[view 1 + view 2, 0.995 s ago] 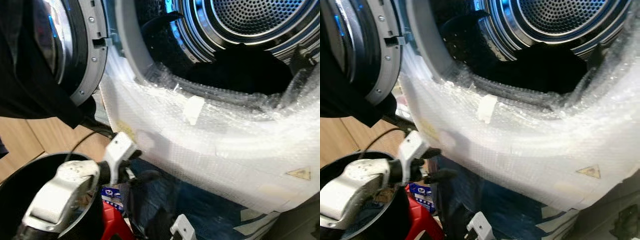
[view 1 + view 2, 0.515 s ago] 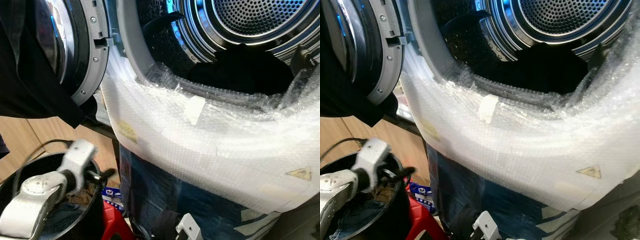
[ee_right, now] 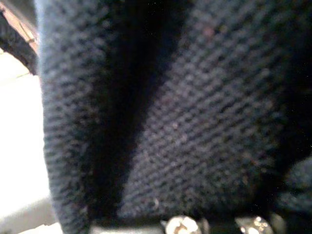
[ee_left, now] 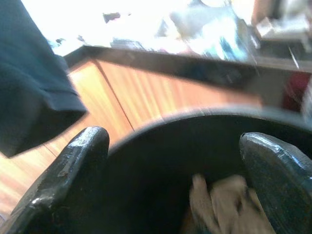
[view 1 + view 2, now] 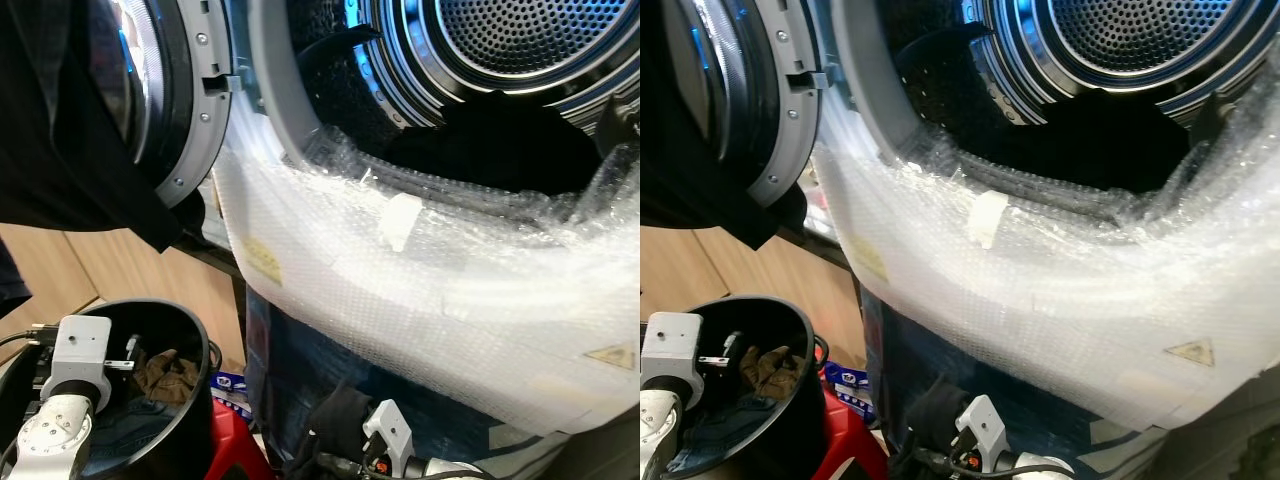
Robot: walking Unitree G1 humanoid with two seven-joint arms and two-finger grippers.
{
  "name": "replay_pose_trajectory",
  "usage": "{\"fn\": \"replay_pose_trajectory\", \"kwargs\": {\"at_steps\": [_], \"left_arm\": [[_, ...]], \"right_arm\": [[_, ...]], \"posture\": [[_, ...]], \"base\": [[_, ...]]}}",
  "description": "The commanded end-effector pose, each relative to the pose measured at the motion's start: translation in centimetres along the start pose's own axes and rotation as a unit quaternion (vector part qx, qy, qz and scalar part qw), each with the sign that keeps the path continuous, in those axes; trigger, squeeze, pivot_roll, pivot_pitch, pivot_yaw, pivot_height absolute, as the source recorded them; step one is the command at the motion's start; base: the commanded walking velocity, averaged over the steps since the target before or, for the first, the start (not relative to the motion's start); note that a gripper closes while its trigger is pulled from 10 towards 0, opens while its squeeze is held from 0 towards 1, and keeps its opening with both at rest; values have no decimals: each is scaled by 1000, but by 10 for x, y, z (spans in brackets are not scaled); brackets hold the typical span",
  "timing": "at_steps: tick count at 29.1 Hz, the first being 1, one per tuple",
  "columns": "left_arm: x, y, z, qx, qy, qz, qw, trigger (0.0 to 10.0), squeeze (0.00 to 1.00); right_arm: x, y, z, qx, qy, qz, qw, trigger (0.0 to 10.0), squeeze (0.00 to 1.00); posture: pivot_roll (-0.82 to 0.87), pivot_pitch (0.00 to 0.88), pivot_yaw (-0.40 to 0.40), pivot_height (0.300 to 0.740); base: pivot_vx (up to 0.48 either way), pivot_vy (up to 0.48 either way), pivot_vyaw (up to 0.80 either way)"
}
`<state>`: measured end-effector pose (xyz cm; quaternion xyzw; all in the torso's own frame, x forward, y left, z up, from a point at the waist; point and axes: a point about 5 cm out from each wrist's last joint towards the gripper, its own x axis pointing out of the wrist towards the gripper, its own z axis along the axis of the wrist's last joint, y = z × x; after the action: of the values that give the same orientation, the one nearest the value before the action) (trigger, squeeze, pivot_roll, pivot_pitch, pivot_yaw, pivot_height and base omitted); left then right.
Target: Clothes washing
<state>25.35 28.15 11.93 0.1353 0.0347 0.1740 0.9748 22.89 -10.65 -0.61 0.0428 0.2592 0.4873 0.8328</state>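
A dark knit cloth (image 3: 165, 122) is seen right up against the right wrist camera. In the left eye view, a dark bunch of cloth (image 5: 335, 425) is seen at the bottom middle of the frame, touching the right gripper (image 5: 345, 462). It cannot be told whether the right gripper's fingers are spread or pinching the cloth.

More clothes are kept in a black bucket (image 5: 190, 400) at the lower left of the frame. A brown cloth (image 5: 168, 372) is seen on top, and a blue cloth (image 5: 125, 425) is seen under it. The left gripper (image 4: 175, 170) is held over the bucket's mouth. Its 2 black fingers (image 4: 68, 170) are spread wide apart, and nothing is held between them. The brown cloth is seen just beyond them in the left wrist view.

A washing machine drum (image 5: 520, 40) is seen at the upper right, and a dark heap of clothes (image 5: 500, 150) is lying inside it. The front of the machine is covered with bubble wrap (image 5: 420, 290). The open door (image 5: 175, 100) is seen at the upper left, and a black garment (image 5: 60, 130) is draped in front of it. A red thing (image 5: 232, 445) is seen beside the bucket, at the bottom of the frame. A wooden cabinet (image 5: 80, 275) is seen at the left.
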Motion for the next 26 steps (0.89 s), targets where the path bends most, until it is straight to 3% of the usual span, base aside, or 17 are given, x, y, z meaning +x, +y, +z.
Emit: {"fn": "replay_pose_trajectory", "kwargs": {"at_steps": [1, 4, 6, 9, 10, 12, 14, 15, 16, 17, 18, 20, 21, 22, 26], "left_arm": [[3, -1, 3, 0, -17, 7, 1000, 10000, 0], [6, -7, 10, -3, -43, 3, 999, 10000, 0], [12, -10, 15, -20, -55, -5, 998, 10000, 0], [14, -13, 14, -28, -59, -9, 998, 10000, 0], [15, -16, 12, -35, -63, -13, 997, 10000, 0], [15, -17, 12, -38, -65, -15, 997, 10000, 0], [17, -18, 12, -35, -64, -22, 997, 10000, 0], [18, -19, 12, -40, -65, -23, 997, 10000, 0], [19, -20, 13, -52, -65, -21, 996, 10000, 0], [21, -19, 16, -69, -69, -12, 995, 10000, 0], [21, -19, 16, -69, -69, -12, 995, 10000, 0], [22, -18, 18, -58, -76, -13, 995, 10000, 0], [22, -18, 18, -58, -76, -13, 995, 10000, 0], [23, -17, 18, -50, -78, -17, 996, 10000, 0], [24, -17, 14, -72, -72, -10, 995, 10000, 0]], "right_arm": [[-1, 2, 12, -18, -21, 9, 1000, 0, 0], [-11, 9, 40, -25, -87, 25, 996, 0, 0], [-21, 26, 69, -61, -139, 69, 986, 0, 0], [-24, 31, 87, -62, -177, 78, 979, 0, 0], [-28, 39, 109, -74, -213, 99, 969, 0, 0], [-33, 47, 131, -86, -249, 115, 958, 0, 0], [-42, 56, 155, -95, -289, 136, 943, 0, 0], [-55, 64, 182, -108, -335, 159, 923, 0, 0], [-60, 66, 192, -114, -350, 167, 915, 0, 0], [-73, 71, 215, -127, -387, 185, 894, 0, 0], [-73, 71, 215, -127, -387, 185, 894, 0, 0], [-86, 75, 236, -145, -417, 198, 875, 0, 0], [-86, 75, 236, -145, -417, 198, 875, 0, 0], [-95, 78, 256, -159, -443, 209, 857, 0, 0], [-113, 87, 301, -181, -494, 237, 817, 0, 0]], "posture": [[83, 0, -8, 740], [82, 0, -15, 740], [72, 0, -11, 740], [67, 0, -8, 740], [60, 0, -7, 740], [56, 0, 0, 740], [54, 0, 9, 740], [57, 0, 6, 740], [63, 0, 3, 740], [74, 0, -3, 740], [74, 0, -3, 740], [67, 0, 1, 740], [67, 0, 1, 740], [58, 0, 3, 740], [55, 0, 7, 740]], "base": [[0, 0, 0], [0, 0, 0], [0, 0, 0], [0, 0, 0], [0, 0, 0], [0, 0, 0], [0, 0, 0], [0, 0, 0], [0, 0, 0], [0, 0, 0], [0, 0, 0], [0, 0, 0], [0, 0, 0], [0, 0, 0], [0, 0, 0]]}}
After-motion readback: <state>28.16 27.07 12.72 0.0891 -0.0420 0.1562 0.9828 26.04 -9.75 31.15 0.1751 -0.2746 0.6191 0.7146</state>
